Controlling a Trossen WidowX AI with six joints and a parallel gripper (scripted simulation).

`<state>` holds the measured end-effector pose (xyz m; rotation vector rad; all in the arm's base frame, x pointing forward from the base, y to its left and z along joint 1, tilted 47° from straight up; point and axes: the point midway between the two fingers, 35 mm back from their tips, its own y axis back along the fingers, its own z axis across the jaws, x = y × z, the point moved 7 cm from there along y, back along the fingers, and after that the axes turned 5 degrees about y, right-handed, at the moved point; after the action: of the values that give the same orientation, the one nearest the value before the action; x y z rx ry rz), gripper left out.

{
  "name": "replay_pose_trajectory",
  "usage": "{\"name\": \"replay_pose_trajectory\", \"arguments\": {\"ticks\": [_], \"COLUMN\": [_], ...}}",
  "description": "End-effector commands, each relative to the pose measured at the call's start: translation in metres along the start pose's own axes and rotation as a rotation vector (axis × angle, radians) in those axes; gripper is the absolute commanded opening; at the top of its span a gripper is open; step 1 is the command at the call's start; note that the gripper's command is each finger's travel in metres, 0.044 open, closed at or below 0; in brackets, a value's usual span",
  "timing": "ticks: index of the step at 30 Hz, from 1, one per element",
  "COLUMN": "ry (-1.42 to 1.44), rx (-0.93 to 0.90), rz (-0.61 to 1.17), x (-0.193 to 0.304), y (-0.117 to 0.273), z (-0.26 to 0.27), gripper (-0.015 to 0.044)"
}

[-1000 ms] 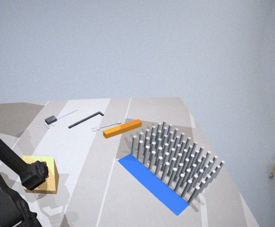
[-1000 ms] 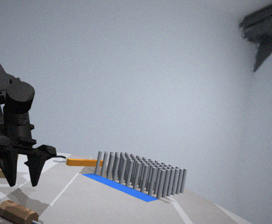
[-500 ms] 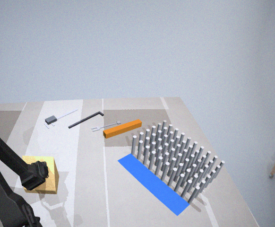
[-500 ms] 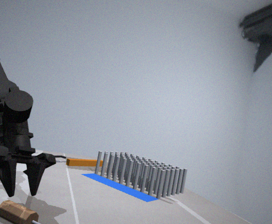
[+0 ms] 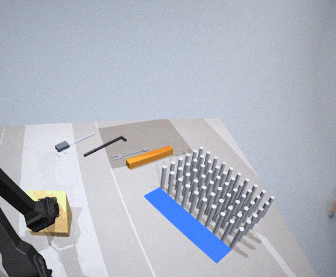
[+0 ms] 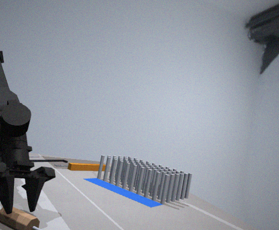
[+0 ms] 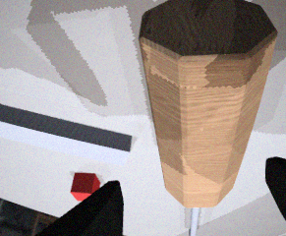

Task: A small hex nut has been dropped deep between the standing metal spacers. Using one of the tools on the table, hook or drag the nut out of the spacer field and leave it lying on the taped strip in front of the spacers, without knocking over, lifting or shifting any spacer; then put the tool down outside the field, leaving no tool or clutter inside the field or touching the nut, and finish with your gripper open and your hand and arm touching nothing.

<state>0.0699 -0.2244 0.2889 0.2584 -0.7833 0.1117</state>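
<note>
My gripper (image 6: pixel 19 211) (image 7: pixel 195 181) is open and points down at the table's near left. Its two fingers straddle the wooden handle (image 6: pixel 18 219) (image 7: pixel 204 105) of a tool that lies flat on the table; they do not press on it. A thin metal shaft (image 7: pixel 194 223) sticks out of the handle's end. The grey standing spacers (image 5: pixel 213 190) (image 6: pixel 144 178) fill a field at the right. The blue taped strip (image 5: pixel 186 221) (image 6: pixel 124 191) runs along their front. The nut is hidden among the spacers.
A yellow block (image 5: pixel 63 208) lies behind my gripper. At the back lie a black hex key (image 5: pixel 104 146), an orange bar (image 5: pixel 149 157) (image 6: pixel 85 166), a thin flat fork tool (image 5: pixel 129 154) and a grey block on a rod (image 5: pixel 62 146). A small red cube (image 7: pixel 85 185) lies near the handle.
</note>
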Motion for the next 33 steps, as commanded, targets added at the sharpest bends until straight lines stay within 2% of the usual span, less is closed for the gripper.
{"name": "replay_pose_trajectory", "arguments": {"ticks": [1,13,14,30,33], "ry": [0.006,0.007,0.007,0.007,0.005], "rx": [0.01,0.009,0.009,0.009,0.011], "rz": [-0.006,-0.006,-0.006,-0.006,-0.008], "x": [-0.007,-0.018,-0.018,-0.018,-0.012], "y": [-0.007,-0.017,-0.017,-0.017,-0.015], "z": [-0.004,-0.008,-0.008,-0.008,-0.008], "gripper": [0.028,0.028,0.0254,0.0147,0.0068]}}
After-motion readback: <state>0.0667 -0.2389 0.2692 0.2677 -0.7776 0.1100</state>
